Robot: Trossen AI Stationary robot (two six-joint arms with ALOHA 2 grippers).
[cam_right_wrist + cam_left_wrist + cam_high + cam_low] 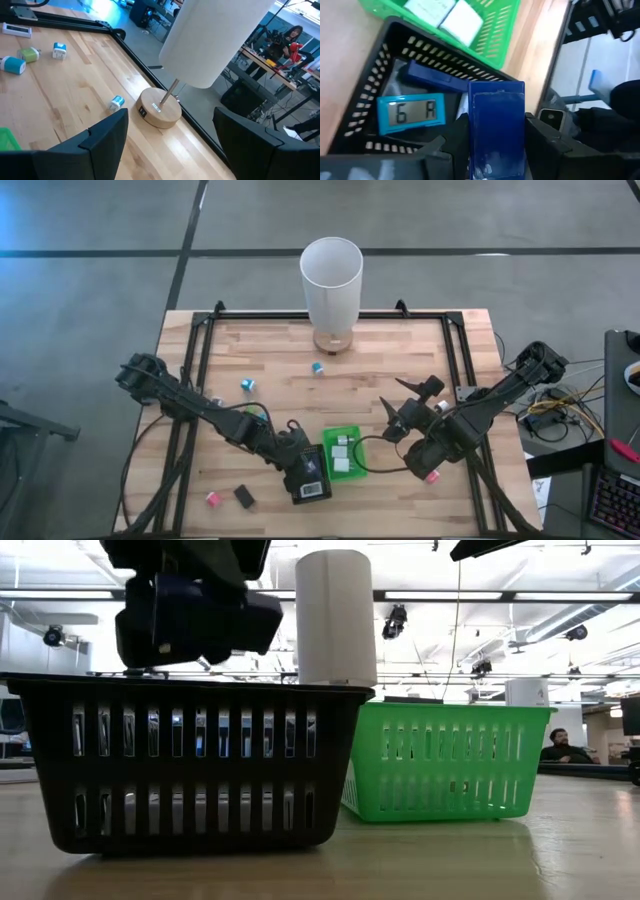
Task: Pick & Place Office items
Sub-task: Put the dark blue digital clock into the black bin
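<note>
Dark blue block point(497, 127) is clamped upright between my left gripper point(495, 150) fingers, hanging right over the black basket point(380, 55). Left wrist view shows the basket's contents: a light-blue item with a small display point(410, 112) lying flat, and a longer dark blue piece point(437, 79) beside it.

The green basket point(343, 452) touches the black one on its right side; there are two white blocks point(445, 14) inside it (maybe more, can't tell from here).

Loose items on the wooden table point(380, 360): a teal-and-white piece point(317, 367) near the lamp base, another teal one point(246, 385) left of centre, a pink piece point(212, 499) and a black one point(243, 497) near the front-left edge, and a pink piece point(432, 477) next to my right arm.

My right gripper point(392, 415) hovers just right of the green basket, fingers apart, holding nothing.

The tall white cylinder point(331, 280) is a lamp shade on a round wooden base point(160, 114), standing at the far edge, well apart from both baskets.

In the low view, the black basket blocks most of the sightline, with the green one behind it. A person sits in the room beyond.
</note>
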